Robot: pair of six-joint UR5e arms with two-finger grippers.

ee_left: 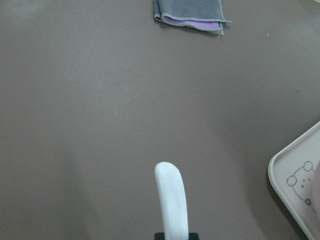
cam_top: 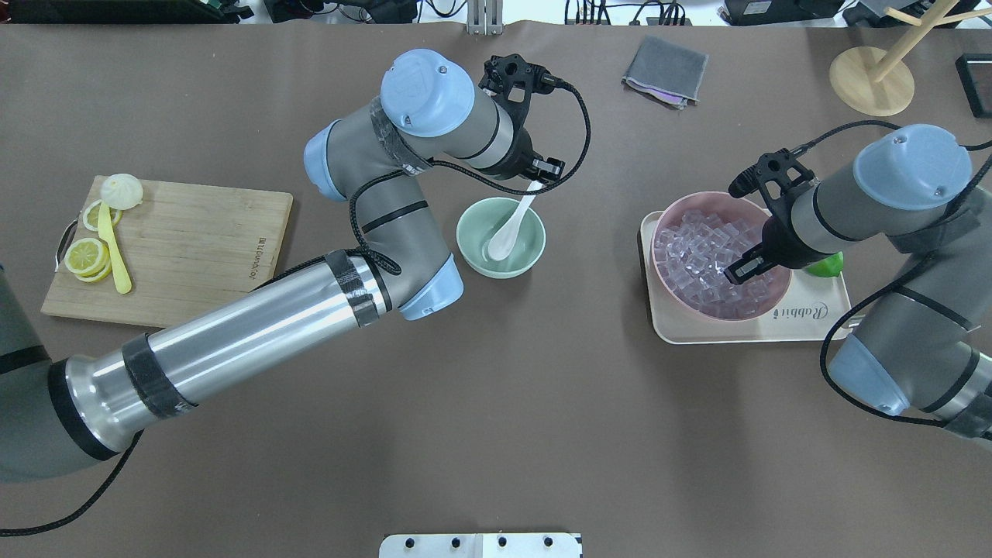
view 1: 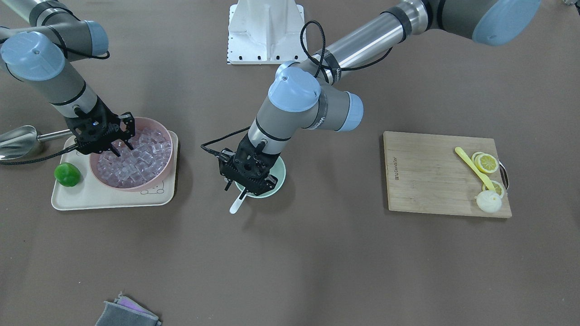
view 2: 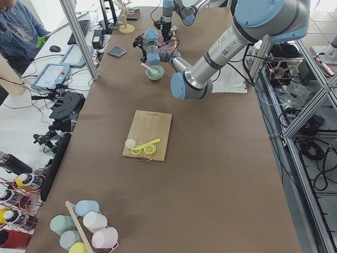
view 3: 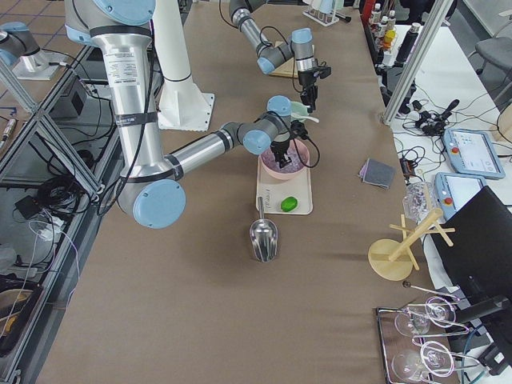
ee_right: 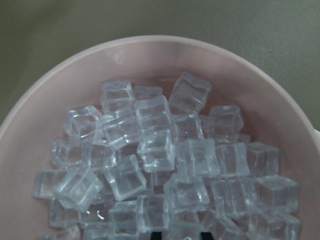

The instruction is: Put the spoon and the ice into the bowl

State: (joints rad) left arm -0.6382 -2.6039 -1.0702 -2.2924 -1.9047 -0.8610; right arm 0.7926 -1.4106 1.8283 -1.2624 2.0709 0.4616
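Nearest me, the spoon [view 1: 237, 206] pokes its handle out over the rim of the mint-green bowl [view 1: 281, 174], and its scoop lies down inside (so that half looks nearly done). The left jaws are opening around the handle. Farther along the desk [view 1: 317, 271], the right jaws hang spread apart, tips down among the ice [view 1: 136, 158] in the pink bowl [view 1: 156, 124]. The cubes sit right under them, so I think that arm should grab one; the green bowl is well apart, over toward the left arm
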